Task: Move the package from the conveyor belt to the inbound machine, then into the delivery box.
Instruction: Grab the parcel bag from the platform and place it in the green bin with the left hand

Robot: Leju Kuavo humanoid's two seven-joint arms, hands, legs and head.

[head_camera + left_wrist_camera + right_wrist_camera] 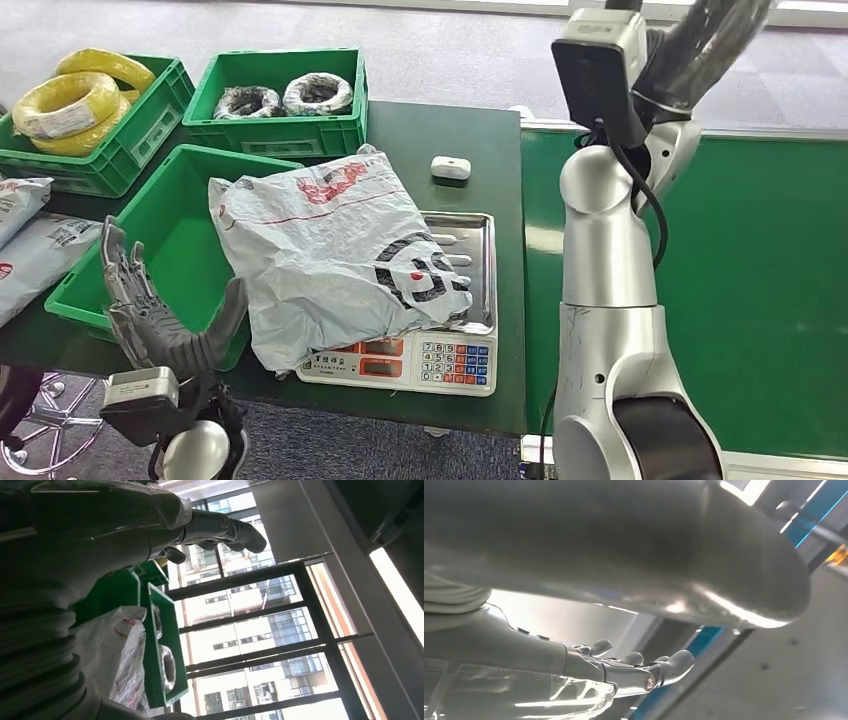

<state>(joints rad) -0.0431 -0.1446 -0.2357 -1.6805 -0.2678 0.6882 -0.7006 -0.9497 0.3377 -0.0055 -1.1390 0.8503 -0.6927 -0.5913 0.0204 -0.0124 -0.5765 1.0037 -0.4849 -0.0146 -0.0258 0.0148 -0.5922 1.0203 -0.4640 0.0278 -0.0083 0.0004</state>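
Grey poly mailer package (325,262) lies on the weighing scale (440,360), draped over its steel pan and overhanging toward the green delivery box (160,240) beside it. Left hand (160,315) hovers near the green box's front edge, fingers (125,270) spread, empty. Right hand (624,672) raised high to the right of the scale, fingers extended, holding nothing.

Head camera: high, looking down over the table (440,130) at middling range. Left wrist camera: low, close behind its hand, facing up toward windows; shares the green crate (280,95) (165,645). Right wrist camera: raised, close, facing the ceiling.
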